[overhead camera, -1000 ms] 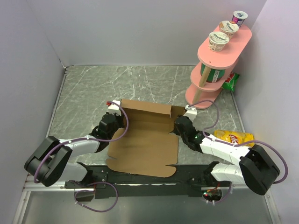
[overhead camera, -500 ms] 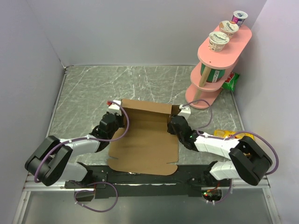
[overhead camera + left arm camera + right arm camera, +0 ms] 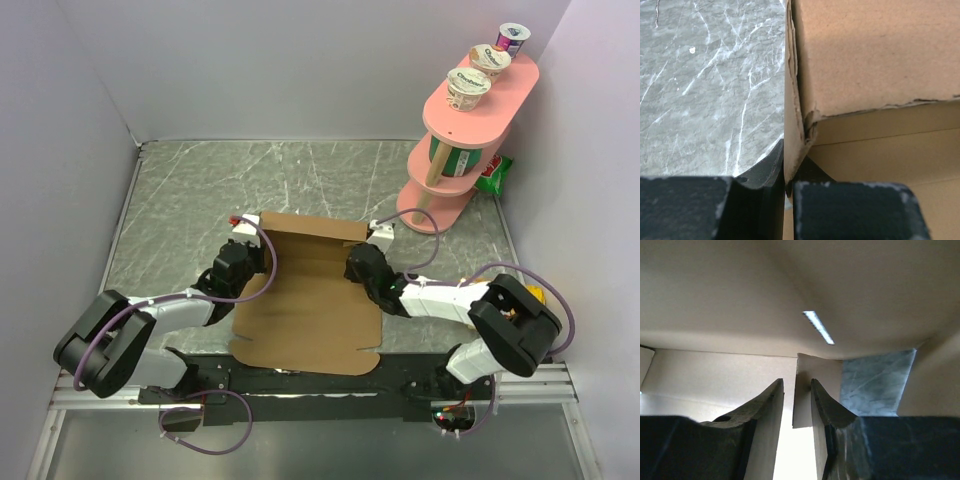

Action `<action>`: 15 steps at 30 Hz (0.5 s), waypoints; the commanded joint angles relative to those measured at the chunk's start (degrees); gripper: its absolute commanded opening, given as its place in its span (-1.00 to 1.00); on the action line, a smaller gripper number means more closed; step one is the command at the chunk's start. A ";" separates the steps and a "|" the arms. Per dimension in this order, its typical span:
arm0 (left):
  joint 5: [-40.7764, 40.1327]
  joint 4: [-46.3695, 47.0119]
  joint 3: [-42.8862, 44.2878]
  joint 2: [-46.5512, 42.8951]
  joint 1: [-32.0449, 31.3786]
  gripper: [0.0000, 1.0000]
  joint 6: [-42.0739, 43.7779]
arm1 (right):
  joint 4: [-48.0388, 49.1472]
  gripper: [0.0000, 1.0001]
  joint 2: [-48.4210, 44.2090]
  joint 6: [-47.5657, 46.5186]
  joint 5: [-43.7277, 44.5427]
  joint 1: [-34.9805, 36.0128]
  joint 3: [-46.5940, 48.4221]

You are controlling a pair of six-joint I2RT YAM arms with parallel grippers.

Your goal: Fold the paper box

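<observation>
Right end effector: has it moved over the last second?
Yes. The right end effector has shifted left across the paper box, farther from the pink shelf.

Counts for your log | paper box [image 3: 305, 300] ×1 | grippers ×2: left gripper [image 3: 787, 170], right gripper [image 3: 797, 390] | pink shelf stand [image 3: 480, 112] ×1 | yogurt cups [image 3: 490, 59] ×3 | green-banded tub [image 3: 455, 160] ×1 | green packet [image 3: 494, 172] ×1 | yellow bag [image 3: 537, 293] ×1, mostly hidden from you | counter [image 3: 200, 190] ×1
</observation>
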 commanded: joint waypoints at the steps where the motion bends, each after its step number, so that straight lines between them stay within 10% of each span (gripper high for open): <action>1: 2.14 0.01 1.14 0.39 0.05 -0.78 -2.01 | -7.83 -0.28 3.83 4.71 -0.58 2.28 0.57; 10: 2.14 -0.08 1.14 0.31 0.05 -0.78 -2.10 | -9.51 -0.15 1.04 3.15 2.93 6.50 1.54; 15: 2.06 -0.25 1.32 0.22 0.05 -0.78 -2.10 | -12.22 0.51 -9.58 -1.69 3.13 10.71 0.58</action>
